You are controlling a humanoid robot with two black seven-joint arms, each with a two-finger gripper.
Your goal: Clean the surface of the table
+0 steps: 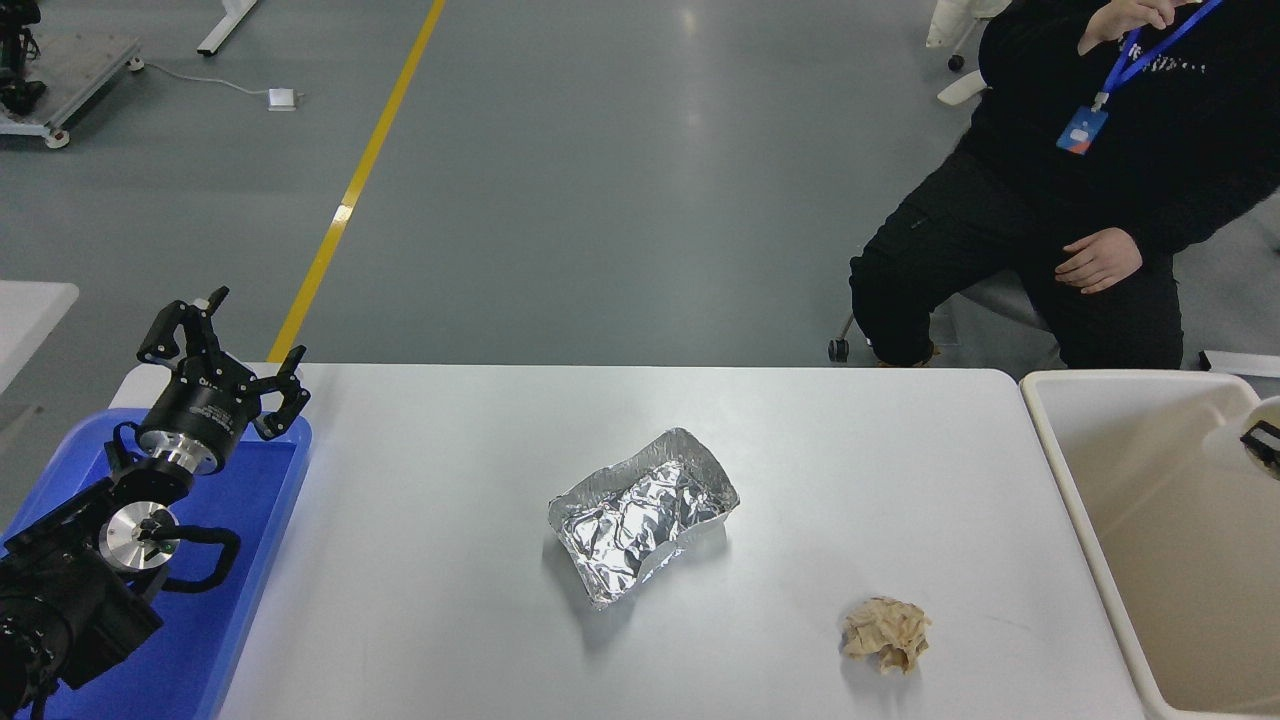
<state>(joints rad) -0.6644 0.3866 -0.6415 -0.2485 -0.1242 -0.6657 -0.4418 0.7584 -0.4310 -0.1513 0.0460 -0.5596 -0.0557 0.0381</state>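
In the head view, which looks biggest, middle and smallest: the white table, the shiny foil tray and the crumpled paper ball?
1. The table surface, by far the biggest.
2. The foil tray, in the middle.
3. The crumpled paper ball, the smallest, though it sits a little nearer the camera.

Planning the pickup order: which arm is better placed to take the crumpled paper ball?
Probably right: the paper ball lies near the cream tub, where the right gripper shows; the left gripper sits over the blue tray.
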